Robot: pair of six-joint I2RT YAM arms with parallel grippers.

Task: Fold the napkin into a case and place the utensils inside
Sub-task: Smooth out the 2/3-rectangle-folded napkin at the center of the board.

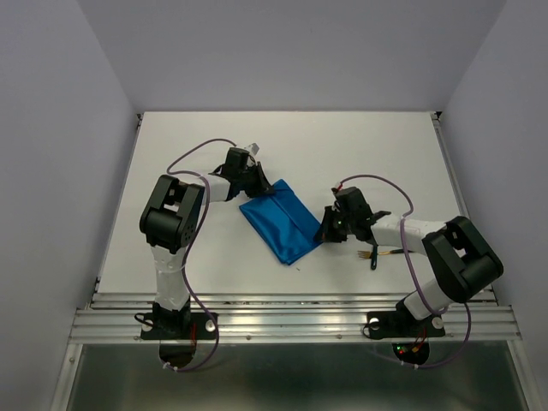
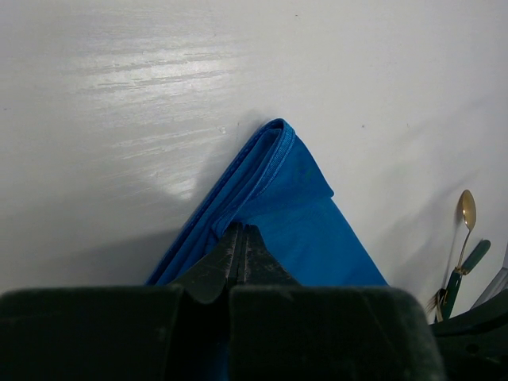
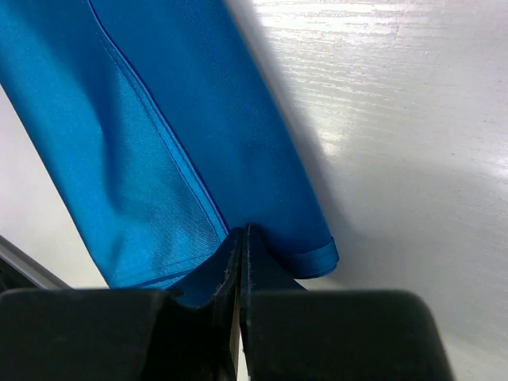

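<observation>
Left gripper (image 2: 240, 234) fingers fill the bottom of the left wrist view, jaws pressed together and pinching the edge of the napkin (image 2: 309, 238), whose folded layers run up to a rounded corner ahead of the tips. Right gripper (image 3: 240, 238) same story in the right wrist view: jaws clamped together on the napkin (image 3: 159, 135) edge, just beside a small rolled corner, stitched hem visible across the cloth. From the top camera the napkin (image 1: 282, 223) is a folded blue rectangle lying diagonally mid-table, flat on the white table (image 1: 360, 154). Left gripper (image 1: 255, 181) grips its far-left end, right gripper (image 1: 325, 229) grips its near-right side, so the cloth sits between the two arms. Utensils (image 1: 377, 254) lie on the table right of the napkin, near the right arm's wrist, apart from the cloth, not inside it. Spoon (image 2: 467, 209) shows at the right edge of the left wrist view, gold bowl pointing away; the fork is too small to make out clearly.
</observation>
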